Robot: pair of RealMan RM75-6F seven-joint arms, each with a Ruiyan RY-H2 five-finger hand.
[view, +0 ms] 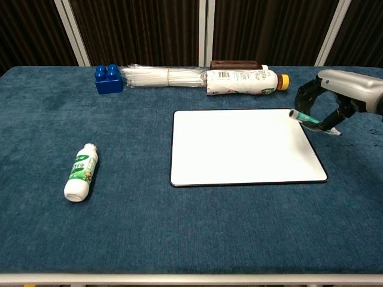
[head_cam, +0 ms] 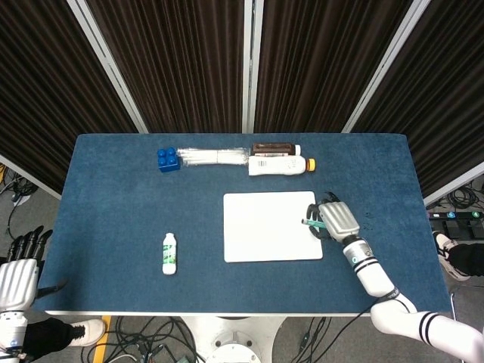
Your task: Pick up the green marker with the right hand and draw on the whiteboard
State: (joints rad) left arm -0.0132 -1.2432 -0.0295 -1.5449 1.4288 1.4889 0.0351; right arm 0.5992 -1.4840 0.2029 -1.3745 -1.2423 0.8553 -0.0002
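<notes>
The white whiteboard (head_cam: 272, 226) (view: 242, 146) lies flat at the middle right of the blue table. My right hand (head_cam: 336, 218) (view: 341, 95) hovers over the board's right edge and grips the green marker (head_cam: 311, 223) (view: 306, 118). The marker is tilted, its end pointing left over the board's upper right corner, above the surface. My left hand (head_cam: 19, 274) hangs off the table's left front corner, holding nothing, its fingers apart.
A small white bottle with a green label (head_cam: 169, 253) (view: 81, 172) lies front left. Along the back sit a blue brick (head_cam: 169, 159) (view: 108, 78), a bundle of white straws (head_cam: 215, 156) (view: 161, 76), a lying brown bottle with a white cap and a lying bottle with an orange cap (head_cam: 280, 165) (view: 244, 82).
</notes>
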